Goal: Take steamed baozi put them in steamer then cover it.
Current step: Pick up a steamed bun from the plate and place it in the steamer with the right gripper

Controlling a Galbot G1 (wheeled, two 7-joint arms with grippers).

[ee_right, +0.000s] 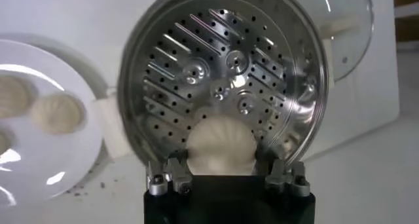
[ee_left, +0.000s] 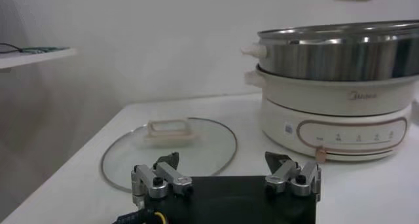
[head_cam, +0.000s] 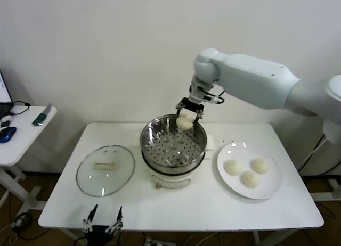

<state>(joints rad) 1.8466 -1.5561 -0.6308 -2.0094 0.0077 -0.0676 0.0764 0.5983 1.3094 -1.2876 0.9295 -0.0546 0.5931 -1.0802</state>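
We see the right gripper (head_cam: 186, 113) closed on one steamed baozi (ee_right: 221, 147), its jaws part-way apart and pressed to either side of the bun, holding it in the air above the far rim of the steamer (head_cam: 173, 145). The steamer's perforated bottom is bare. It sits on a white cooker base (ee_left: 334, 124) whose front carries a faint brand mark we cannot read for sure. To the right, three more baozi (head_cam: 249, 171) lie on a white plate (head_cam: 229, 185), so we count four buns. Left of the steamer, the one cover (head_cam: 105, 169) lies flat on the table (head_cam: 213, 208). The left gripper (head_cam: 103, 220) waits at the near edge, jaws wide and empty.
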